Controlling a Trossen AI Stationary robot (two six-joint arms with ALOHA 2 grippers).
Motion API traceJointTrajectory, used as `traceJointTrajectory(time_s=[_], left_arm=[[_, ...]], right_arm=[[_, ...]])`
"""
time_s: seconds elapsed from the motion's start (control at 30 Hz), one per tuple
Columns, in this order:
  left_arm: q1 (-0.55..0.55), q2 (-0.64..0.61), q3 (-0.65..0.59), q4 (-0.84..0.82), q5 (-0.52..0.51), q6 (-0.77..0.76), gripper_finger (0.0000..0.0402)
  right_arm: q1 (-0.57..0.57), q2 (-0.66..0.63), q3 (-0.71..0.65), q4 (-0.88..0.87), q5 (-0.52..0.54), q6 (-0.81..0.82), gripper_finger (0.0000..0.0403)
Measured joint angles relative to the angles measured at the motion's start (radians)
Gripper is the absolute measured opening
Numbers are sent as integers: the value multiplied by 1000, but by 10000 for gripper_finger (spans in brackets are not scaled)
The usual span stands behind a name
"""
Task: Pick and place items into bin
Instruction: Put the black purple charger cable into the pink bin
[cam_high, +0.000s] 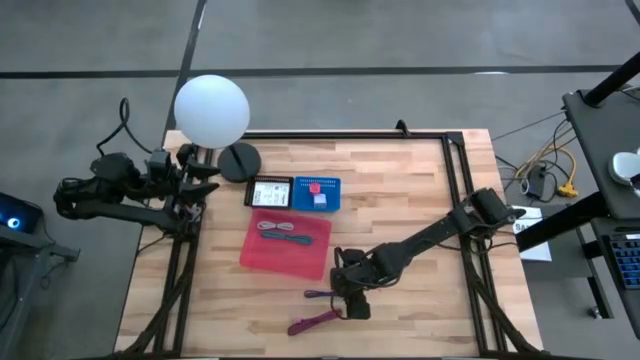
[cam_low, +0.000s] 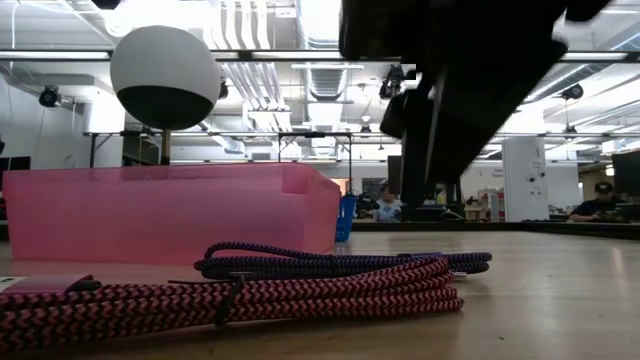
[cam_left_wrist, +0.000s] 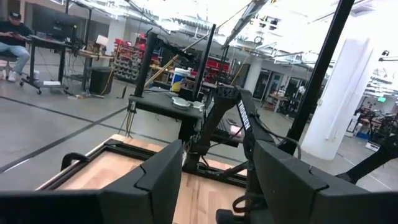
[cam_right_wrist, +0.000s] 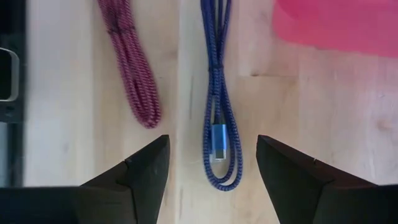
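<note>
A purple cord (cam_right_wrist: 217, 124) lies bundled on the wooden table, with a magenta cord (cam_right_wrist: 130, 68) beside it nearer the table's front edge. Both also show in the high view, purple (cam_high: 320, 294) and magenta (cam_high: 313, 321). My right gripper (cam_right_wrist: 212, 142) is open and hovers over the purple cord's looped end, one finger on either side, touching nothing. The pink bin (cam_high: 262, 255) lies to its left and holds teal and white cords (cam_high: 283, 232). My left gripper (cam_left_wrist: 217, 149) is open and empty at the table's far left (cam_high: 205, 180).
A blue tray (cam_high: 330, 185) with a tiny pink cube (cam_high: 314, 187) and a black-and-white box (cam_high: 268, 192) stand behind the bin. A white ball lamp (cam_high: 211, 110) stands at the far left corner. A black frame (cam_high: 455, 190) runs along the table's edges. People sit in the room beyond.
</note>
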Motion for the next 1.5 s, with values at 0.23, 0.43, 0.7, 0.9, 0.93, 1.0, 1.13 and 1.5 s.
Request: traceJointTrajectory(time_s=[0.23, 0.43, 0.7, 0.9, 0.93, 1.0, 1.13, 1.5], left_arm=[[0, -7, 0, -1, 0, 0, 183], [0, -7, 0, -2, 0, 0, 183], [0, -7, 0, -3, 0, 0, 183], [0, -7, 0, -10, 0, 0, 183], [0, -7, 0, -10, 0, 0, 183], [0, -8, 0, -10, 0, 0, 183], [0, -8, 0, -10, 1, 0, 183], [0, -8, 1, -10, 1, 0, 183]], right_arm=[[0, 74, 0, 27, 4, -2, 224], [2, 104, 0, 37, 6, -2, 224], [5, 107, 0, 35, 34, -4, 223], [9, 125, 5, 38, 34, -16, 202], [10, 126, 5, 37, 35, -17, 193], [11, 126, 5, 38, 34, -17, 173], [11, 123, 4, 35, 28, -16, 121], [11, 109, -2, 22, -229, 20, 27]])
